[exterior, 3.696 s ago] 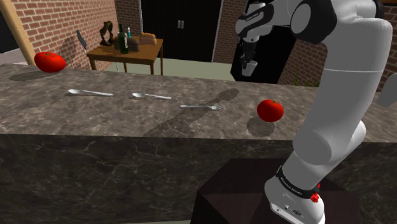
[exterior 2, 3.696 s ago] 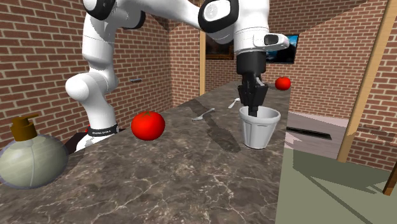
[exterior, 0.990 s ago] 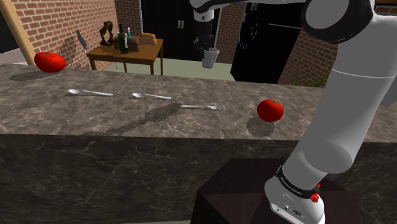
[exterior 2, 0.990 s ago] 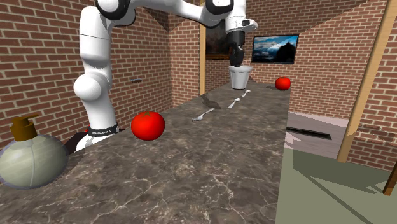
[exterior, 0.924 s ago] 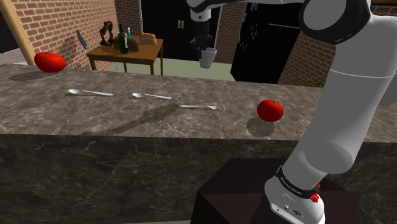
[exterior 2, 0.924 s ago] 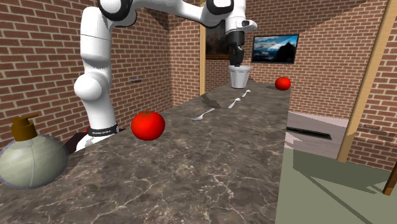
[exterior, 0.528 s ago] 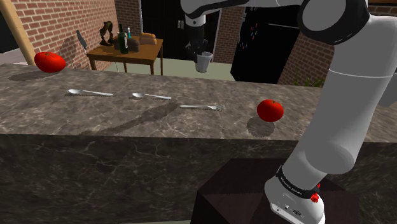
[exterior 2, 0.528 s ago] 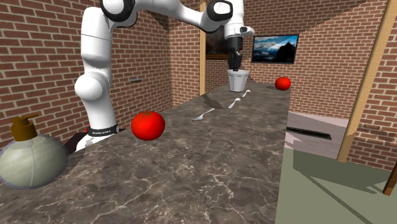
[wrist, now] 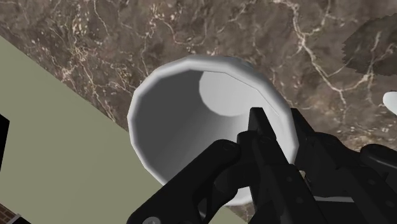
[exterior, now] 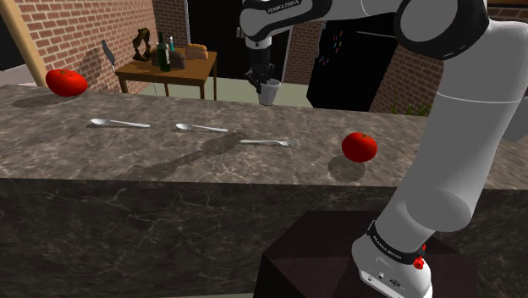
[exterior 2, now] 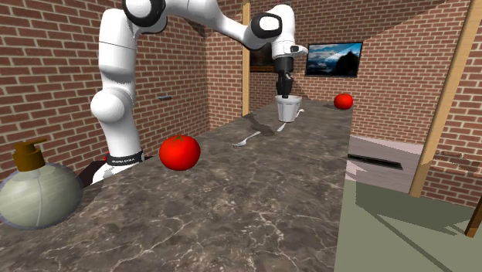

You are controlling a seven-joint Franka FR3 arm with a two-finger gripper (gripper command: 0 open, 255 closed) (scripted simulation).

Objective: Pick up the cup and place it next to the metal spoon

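A white cup [exterior: 269, 91] hangs just above the far edge of the dark marble counter [exterior: 169, 157], with my gripper [exterior: 264, 80] shut on its rim. In the second exterior view the cup [exterior 2: 287, 109] hovers a little above the counter, the gripper [exterior 2: 286, 94] gripping it from above. The wrist view shows the cup's inside [wrist: 191, 108], with the gripper [wrist: 273, 137] pinching its wall, one finger inside and one outside. Three pieces of metal cutlery lie in a row: a spoon [exterior: 118, 124], a second spoon [exterior: 200, 128] and a third piece [exterior: 266, 142]. The cup is behind the second and third.
A red tomato [exterior: 360, 146] sits on the counter near the arm, another tomato [exterior: 66, 81] at the far left end. A soap dispenser [exterior 2: 35, 189] stands at the near end in the second exterior view. Beyond the counter's far edge is green floor [wrist: 57, 133] and a wooden table [exterior: 167, 74].
The gripper has carried the cup to the shoulder view's left, from the tomato end to just behind the cutlery row.
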